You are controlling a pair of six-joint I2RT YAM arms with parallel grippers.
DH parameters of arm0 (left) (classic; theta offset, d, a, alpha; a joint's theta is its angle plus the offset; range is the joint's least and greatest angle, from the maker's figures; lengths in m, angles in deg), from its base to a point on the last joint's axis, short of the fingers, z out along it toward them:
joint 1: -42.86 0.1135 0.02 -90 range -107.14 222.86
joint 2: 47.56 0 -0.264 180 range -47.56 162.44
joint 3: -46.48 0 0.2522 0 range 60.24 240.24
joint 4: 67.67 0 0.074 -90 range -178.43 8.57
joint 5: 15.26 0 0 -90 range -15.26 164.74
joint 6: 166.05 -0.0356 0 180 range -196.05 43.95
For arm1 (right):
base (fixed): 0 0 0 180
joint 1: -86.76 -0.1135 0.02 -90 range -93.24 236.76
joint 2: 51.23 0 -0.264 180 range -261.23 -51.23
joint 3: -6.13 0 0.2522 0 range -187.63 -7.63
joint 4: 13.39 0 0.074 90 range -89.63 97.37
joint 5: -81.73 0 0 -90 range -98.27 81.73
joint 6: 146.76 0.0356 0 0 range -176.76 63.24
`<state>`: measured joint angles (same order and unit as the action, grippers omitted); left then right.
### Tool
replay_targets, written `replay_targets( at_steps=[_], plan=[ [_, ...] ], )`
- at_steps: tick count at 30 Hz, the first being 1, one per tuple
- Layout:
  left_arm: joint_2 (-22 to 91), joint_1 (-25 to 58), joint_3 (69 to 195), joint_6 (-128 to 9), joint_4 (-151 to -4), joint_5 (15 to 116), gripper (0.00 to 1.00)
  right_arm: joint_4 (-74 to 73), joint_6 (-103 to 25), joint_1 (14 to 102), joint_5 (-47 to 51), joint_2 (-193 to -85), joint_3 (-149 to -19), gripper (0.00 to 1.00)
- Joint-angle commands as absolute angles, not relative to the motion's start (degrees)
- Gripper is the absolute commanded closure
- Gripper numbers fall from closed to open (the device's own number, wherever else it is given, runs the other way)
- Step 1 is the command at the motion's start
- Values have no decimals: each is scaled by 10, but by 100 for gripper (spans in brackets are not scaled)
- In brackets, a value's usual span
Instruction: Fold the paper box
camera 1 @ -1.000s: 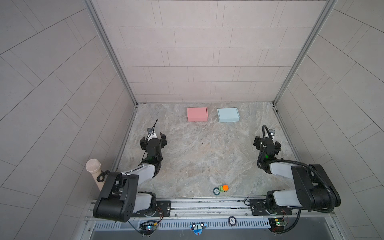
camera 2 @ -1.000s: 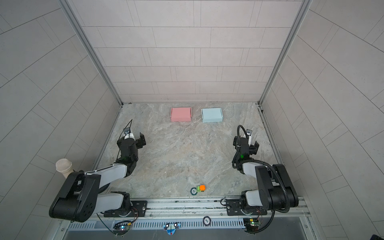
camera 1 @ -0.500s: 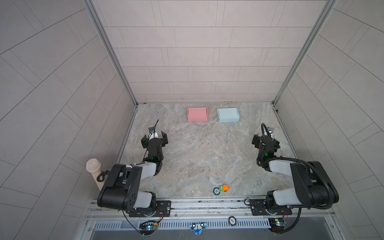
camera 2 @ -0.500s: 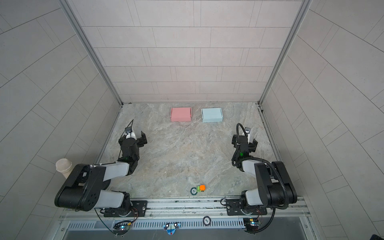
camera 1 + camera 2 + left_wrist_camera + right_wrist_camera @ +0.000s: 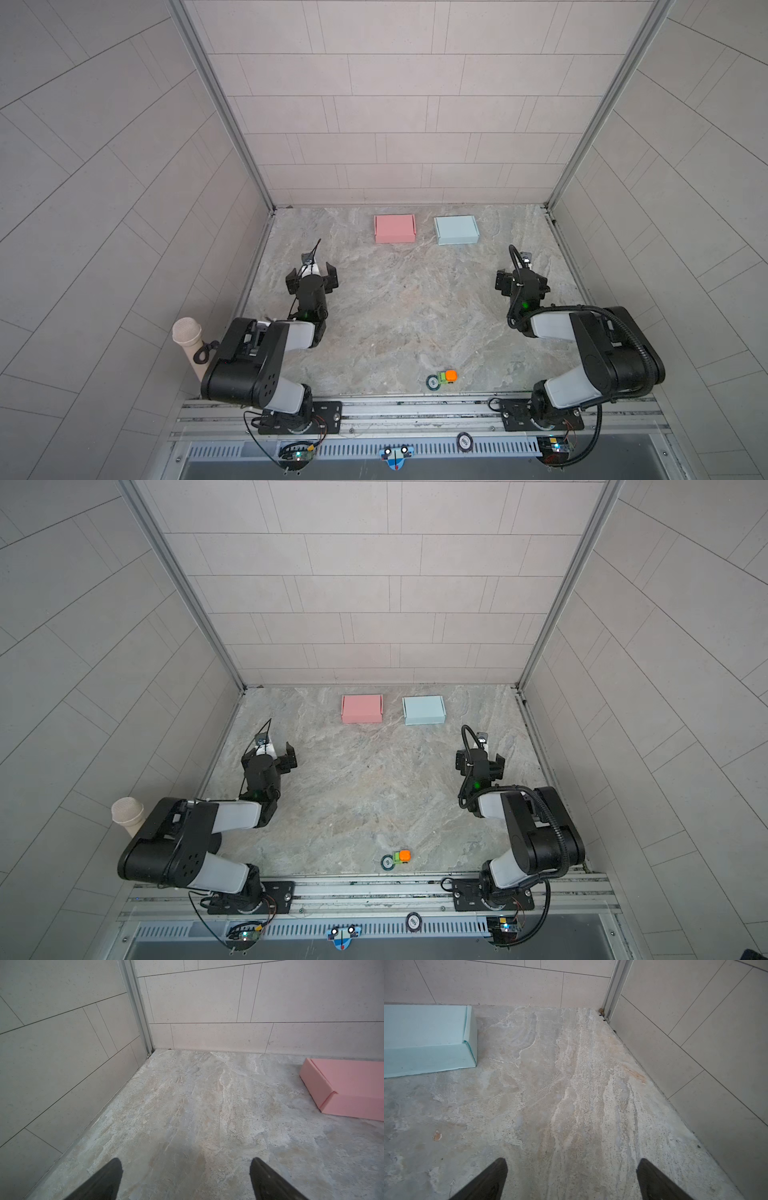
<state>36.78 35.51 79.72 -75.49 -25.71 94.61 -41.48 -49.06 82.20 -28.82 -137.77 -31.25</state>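
Observation:
Two paper boxes lie closed and flat near the back wall in both top views: a pink box point(image 5: 395, 228) point(image 5: 361, 708) and a light blue box point(image 5: 456, 230) point(image 5: 424, 710). My left gripper point(image 5: 311, 275) point(image 5: 269, 759) hovers low over the stone floor, open and empty, well short of the pink box point(image 5: 349, 1088). My right gripper point(image 5: 521, 282) point(image 5: 479, 760) is open and empty too, short of the blue box point(image 5: 425, 1041). In each wrist view the gripper point(image 5: 186, 1160) point(image 5: 572, 1160) has only bare floor between its dark fingertips.
A small orange and green thing with a black ring point(image 5: 441, 378) point(image 5: 397, 858) lies near the front edge. Tiled walls close in the floor on three sides. A beige microphone point(image 5: 188, 334) stands outside the left wall. A metal rail point(image 5: 415, 409) carries both arm bases.
Both arms have shifted a little: the left gripper crept toward the back, the right one slightly leftward. Both stayed open. The boxes have not moved.

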Motion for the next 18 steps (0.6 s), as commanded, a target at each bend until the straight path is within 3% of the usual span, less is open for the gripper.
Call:
replay_targets(
  at_steps=[1, 18],
  plan=[
    [373, 359, 808, -757, -262, 942, 0, -416, -502, 818, -297, -1380, -322, 1],
    [365, 359, 800, -760, -253, 939, 0, -416, -502, 818, -297, -1380, -321, 0]
  ],
)
